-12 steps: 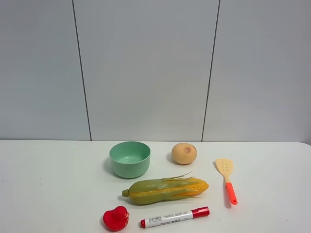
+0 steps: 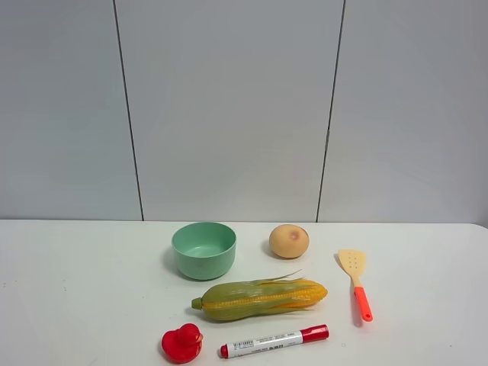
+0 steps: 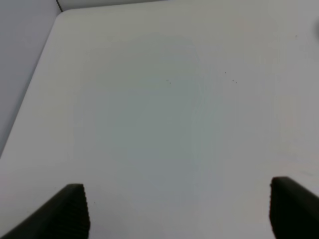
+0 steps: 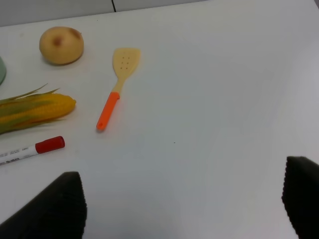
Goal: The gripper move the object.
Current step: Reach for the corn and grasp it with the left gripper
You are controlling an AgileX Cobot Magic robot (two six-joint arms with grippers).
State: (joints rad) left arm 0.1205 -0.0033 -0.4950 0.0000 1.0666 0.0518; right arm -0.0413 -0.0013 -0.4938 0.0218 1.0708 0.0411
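Observation:
The ear of corn [image 2: 259, 299], yellow kernels in green husk, lies flat on the white table in front of the green bowl [image 2: 203, 249]. Its yellow tip also shows in the right wrist view [image 4: 35, 112]. No arm shows in the exterior high view. My left gripper [image 3: 179, 211] is open over bare table, only its black fingertips [image 3: 72, 209] showing. My right gripper [image 4: 184, 206] is open and empty, with the corn well away from it, beyond the red marker [image 4: 31, 149].
A round tan fruit [image 2: 289, 241] sits right of the bowl. An orange-handled spatula [image 2: 356, 284] lies at the right. A red marker [image 2: 274, 341] and a red toy duck [image 2: 181, 342] lie near the front edge. A grey panel wall stands behind the table.

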